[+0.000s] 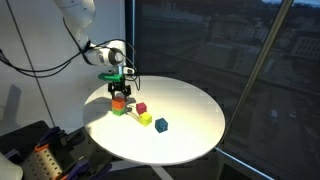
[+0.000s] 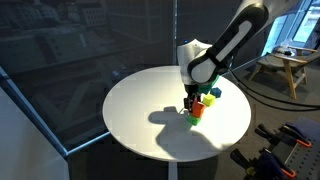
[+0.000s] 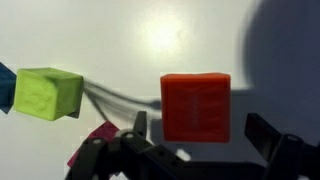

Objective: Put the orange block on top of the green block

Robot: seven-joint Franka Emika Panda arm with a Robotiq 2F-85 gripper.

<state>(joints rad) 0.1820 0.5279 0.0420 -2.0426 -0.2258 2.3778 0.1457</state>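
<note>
The orange block (image 1: 119,100) sits on top of the green block (image 1: 119,110) near the table's edge; both also show in an exterior view, orange (image 2: 195,106) on green (image 2: 194,116). My gripper (image 1: 118,86) (image 2: 191,96) hangs straight above the stack. In the wrist view the orange block (image 3: 196,105) lies between my open fingers (image 3: 197,122), with a gap on each side. The green block is hidden under it there.
A round white table (image 1: 190,105) holds a red-magenta cube (image 1: 141,107), a yellow cube (image 1: 146,119) and a dark blue cube (image 1: 161,124) beside the stack. The wrist view shows the yellow cube (image 3: 48,93) and the magenta cube (image 3: 95,135) to the left.
</note>
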